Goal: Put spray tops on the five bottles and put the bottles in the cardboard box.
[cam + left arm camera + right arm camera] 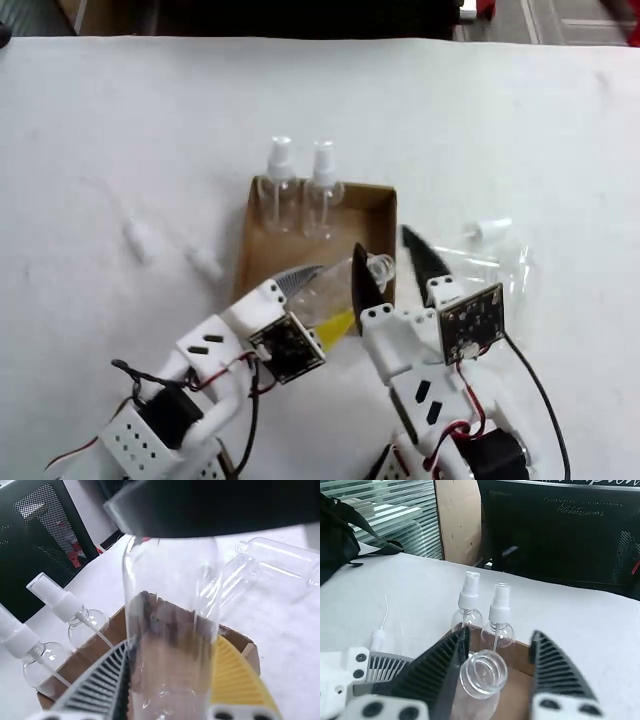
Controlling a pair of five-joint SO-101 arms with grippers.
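My left gripper (320, 300) is shut on a clear uncapped bottle (378, 268), held tilted over the near end of the cardboard box (256, 235); the grey and yellow fingers clamp its body (170, 605). My right gripper (382, 242) stands open around the bottle's open neck (482, 674), which sits nearer one black finger (440, 665), with nothing in its grip. Two bottles with white spray tops (280, 190) (322, 188) stand upright at the box's far end, also seen from the right wrist (467, 605) (499, 612).
Two loose spray tops (140, 240) (205, 262) lie left of the box and one (487, 230) to its right. Clear uncapped bottles (500, 265) lie right of the box, seen too in the left wrist view (280, 557). White table all around.
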